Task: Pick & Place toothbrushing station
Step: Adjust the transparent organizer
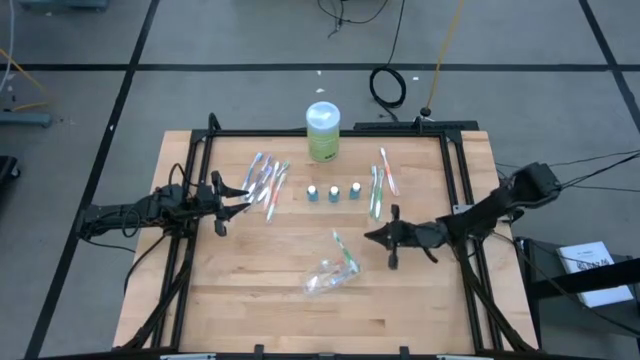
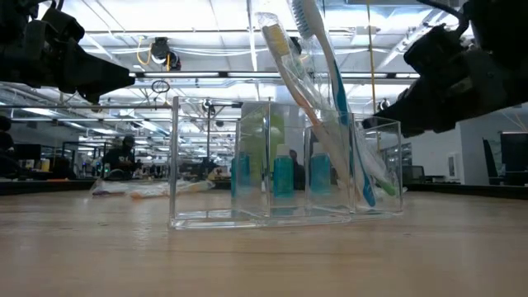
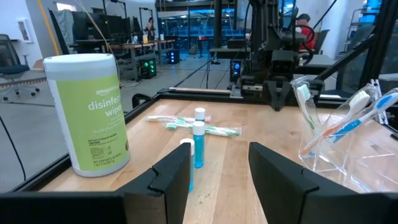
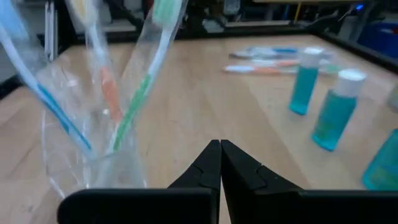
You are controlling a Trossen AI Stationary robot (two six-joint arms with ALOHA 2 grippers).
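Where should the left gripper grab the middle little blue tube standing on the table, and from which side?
Probably the white cap or upper body of the middle tube. It stands upright in a row of three with neighbours close on both sides, so come from above, or level from the row's front, with the left gripper fingers closing across the row.
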